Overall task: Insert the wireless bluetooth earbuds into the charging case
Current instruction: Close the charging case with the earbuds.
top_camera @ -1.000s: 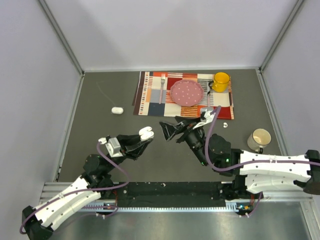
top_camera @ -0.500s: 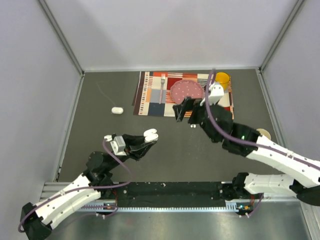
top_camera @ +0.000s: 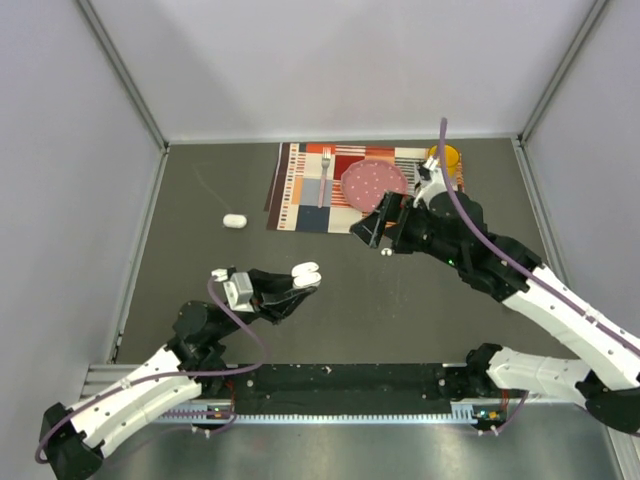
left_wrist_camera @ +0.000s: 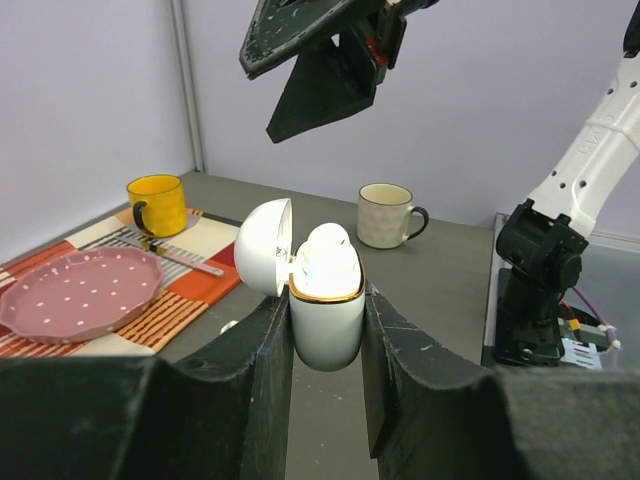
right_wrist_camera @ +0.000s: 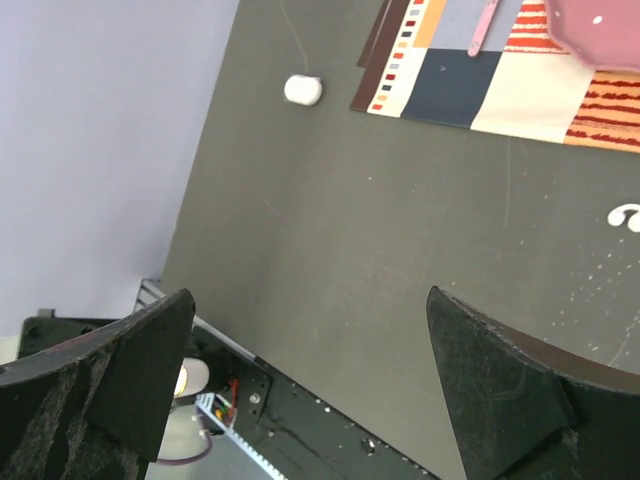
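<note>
We've got the left claw clamped on the open charging case, lid tipped back, no bud inside. The right claw hangs wide open above the tabletop, with 1 loose earbud lying beside the placemat.

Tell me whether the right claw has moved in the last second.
Yes. The right claw moved up the view and right, reaching the placemat's near edge.
</note>
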